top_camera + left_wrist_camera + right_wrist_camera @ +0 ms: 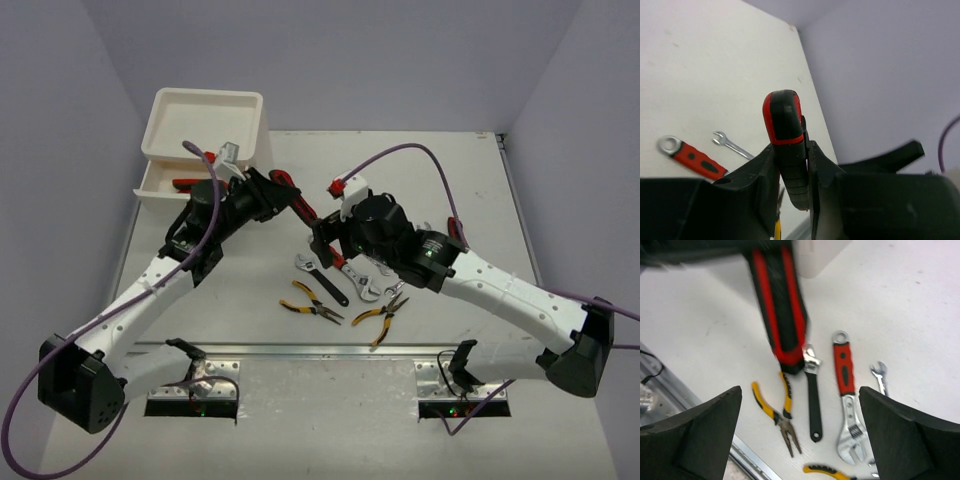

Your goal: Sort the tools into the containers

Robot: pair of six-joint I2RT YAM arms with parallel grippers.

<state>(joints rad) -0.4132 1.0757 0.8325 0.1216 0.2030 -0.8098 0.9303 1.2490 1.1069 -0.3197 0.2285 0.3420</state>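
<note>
White table [450,180]: yellow-handled pliers [312,307] and a black-handled wrench [322,278] lie near the front. Above them the right gripper [798,400] gapes wide, while the left gripper [790,147] clamps the red-and-black pliers [784,120] off the surface. White containers [175,143] stand far left.

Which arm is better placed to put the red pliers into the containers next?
Left. Its end effector grips the pliers and sits beside the containers. The right end effector is open, holds nothing, and is farther from them.
</note>
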